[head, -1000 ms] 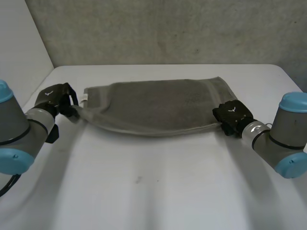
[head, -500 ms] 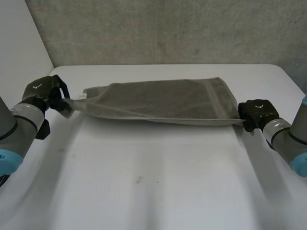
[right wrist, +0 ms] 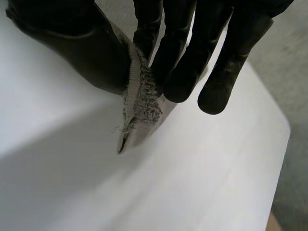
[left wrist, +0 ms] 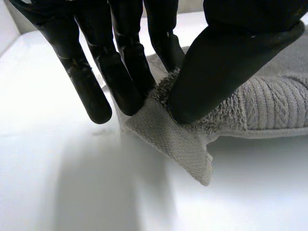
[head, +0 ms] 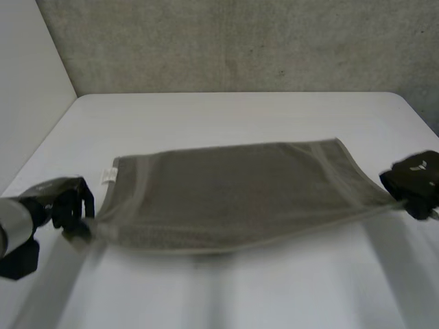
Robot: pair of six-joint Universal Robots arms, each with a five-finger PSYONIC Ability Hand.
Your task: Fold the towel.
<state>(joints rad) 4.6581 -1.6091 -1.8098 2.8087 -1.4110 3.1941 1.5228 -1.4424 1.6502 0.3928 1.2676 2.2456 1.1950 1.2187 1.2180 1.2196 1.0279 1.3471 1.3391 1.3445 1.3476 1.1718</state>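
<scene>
Thumb pressure is being applied by the left hand [left wrist: 226, 62], and a corner of the towel [head: 233, 195] is being pinched between that thumb and the straight fingers beside it. At the towel's opposite end the same is being done by the right hand [right wrist: 62, 43], where a corner tip is being squeezed between thumb and fingers. Between these two grips the towel is being stretched into a broad grey sheet, with its near edge being pulled almost straight. A small white label [head: 108, 176] is being shown at the towel's left end, just beyond the left hand's corner. Beneath the towel the white table [head: 226, 116] is being shaded, so the near edge is judged to be held off the surface; whether the far edge is resting there cannot be told. The step in hand is judged to be the tensioning and spreading of the towel ahead of a fold. For the next move, both pinches are being relied on: the towel would need lowering flat and evenly, then the held edge carrying over to the far edge, corners matched.
</scene>
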